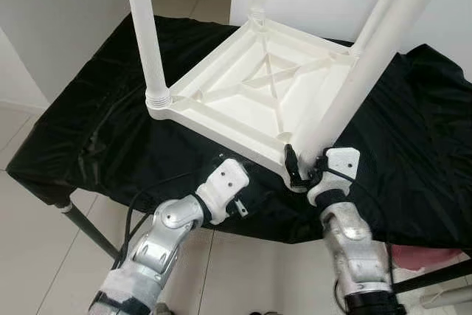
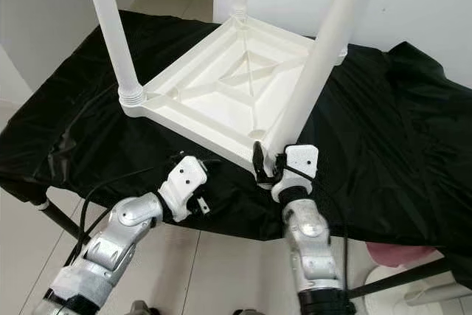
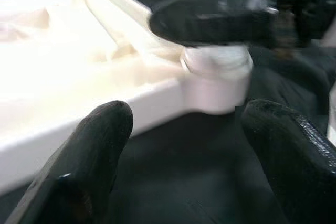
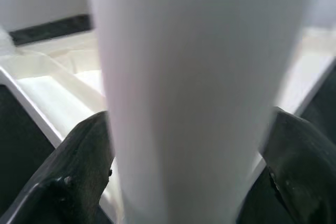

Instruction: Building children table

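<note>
Right gripper [image 1: 304, 166] clasping near leg [image 1: 354, 86], perhaps loosely, black cloth [image 1: 413, 138] beneath

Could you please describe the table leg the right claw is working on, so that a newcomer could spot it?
On the black cloth lies an upturned white tabletop with legs standing up at its corners. The leg is at the corner nearest the robot, and the right claw grips its base.

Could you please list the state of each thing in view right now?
Tabletop: upside down on the black cloth, ribbed underside up.
Near leg: standing in the near corner socket, held.
Left leg: upright in its socket.
Right gripper: shut on the near leg's base.
Left gripper: open, holding nothing, near the tabletop's edge.
</note>
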Motion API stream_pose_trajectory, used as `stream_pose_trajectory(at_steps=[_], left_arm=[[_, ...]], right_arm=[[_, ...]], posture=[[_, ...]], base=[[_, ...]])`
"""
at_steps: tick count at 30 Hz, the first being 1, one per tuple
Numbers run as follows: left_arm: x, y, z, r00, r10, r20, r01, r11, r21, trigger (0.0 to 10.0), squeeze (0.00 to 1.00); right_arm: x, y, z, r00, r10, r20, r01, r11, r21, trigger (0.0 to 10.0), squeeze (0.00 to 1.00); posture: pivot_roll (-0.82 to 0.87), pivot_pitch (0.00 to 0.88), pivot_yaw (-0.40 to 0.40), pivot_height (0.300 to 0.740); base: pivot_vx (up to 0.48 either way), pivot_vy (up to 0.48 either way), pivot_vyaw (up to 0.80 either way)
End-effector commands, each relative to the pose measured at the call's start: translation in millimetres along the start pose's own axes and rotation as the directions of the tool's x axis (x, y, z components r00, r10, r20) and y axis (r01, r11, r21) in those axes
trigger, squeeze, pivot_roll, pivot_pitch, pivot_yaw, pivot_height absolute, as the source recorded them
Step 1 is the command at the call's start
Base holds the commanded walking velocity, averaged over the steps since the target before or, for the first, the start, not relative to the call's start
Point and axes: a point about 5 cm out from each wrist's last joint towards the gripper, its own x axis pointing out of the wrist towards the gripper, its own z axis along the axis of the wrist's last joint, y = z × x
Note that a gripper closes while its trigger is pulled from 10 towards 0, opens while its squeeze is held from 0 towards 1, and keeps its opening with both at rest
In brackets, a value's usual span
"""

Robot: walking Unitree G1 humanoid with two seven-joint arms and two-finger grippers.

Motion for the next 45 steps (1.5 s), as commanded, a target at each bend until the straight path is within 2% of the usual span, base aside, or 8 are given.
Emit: stream_pose_trajectory(at_steps=[1,14,15,16,18,29,30,45], left_arm=[[2.5,-2.2,-1.7,1.0,-0.009,0.003,0.009,1.0,-0.013,10.0,0.0],[1.6,-0.6,5.9,0.996,-0.083,0.016,0.084,0.996,-0.041,10.0,0.0],[2.0,0.2,5.8,0.997,-0.081,0.015,0.081,0.996,-0.04,10.0,0.0],[2.0,0.2,5.8,0.997,-0.081,0.015,0.081,0.996,-0.04,10.0,0.0],[2.5,-0.1,5.7,0.997,-0.081,0.011,0.081,0.995,-0.052,10.0,0.0],[2.2,-0.8,5.7,0.997,-0.082,0.002,0.082,0.994,-0.066,10.0,0.0],[2.9,-3.5,7.3,0.995,-0.095,0.018,0.096,0.992,-0.08,10.0,0.0],[1.2,-7.3,2.3,0.996,-0.086,-0.017,0.084,0.992,-0.097,10.0,0.0]], right_arm=[[-1.0,-3.0,-2.3,0.999,0.052,0.001,-0.053,0.999,0.014,10.0,0.0],[20.4,-18.3,-12.3,0.932,0.355,-0.078,-0.358,0.934,-0.024,10.0,0.0],[23.0,-20.4,-16.1,0.926,0.364,-0.101,-0.37,0.928,-0.047,2.5,0.0],[23.0,-20.4,-16.1,0.926,0.364,-0.101,-0.37,0.928,-0.047,2.5,0.0],[24.0,-23.2,-19.6,0.924,0.363,-0.119,-0.372,0.926,-0.06,0.0,0.0],[19.6,-26.7,-28.4,0.919,0.374,-0.126,-0.379,0.925,-0.018,0.0,0.0],[17.2,-23.5,-30.8,0.912,0.393,-0.12,-0.394,0.919,0.01,10.0,0.0],[3.9,-15.7,-31.8,0.989,0.088,-0.116,-0.086,0.996,0.016,10.0,0.0]], posture=[[-0.04,0.073,-0.045,0.74],[-0.02,0.052,-0.041,0.74],[-0.01,0.048,-0.037,0.74],[-0.01,0.048,-0.037,0.74],[-0.01,0.048,-0.032,0.74],[0.0,0.042,-0.024,0.74],[-0.01,0.035,-0.024,0.74],[-0.01,0.048,-0.026,0.74]], base=[[0.0,0.0,0.0],[0.0,0.0,0.0],[0.0,0.0,0.0],[0.0,0.0,0.0],[0.0,0.0,0.0],[0.0,0.0,0.0],[0.0,0.0,0.0],[0.0,0.0,0.0]])
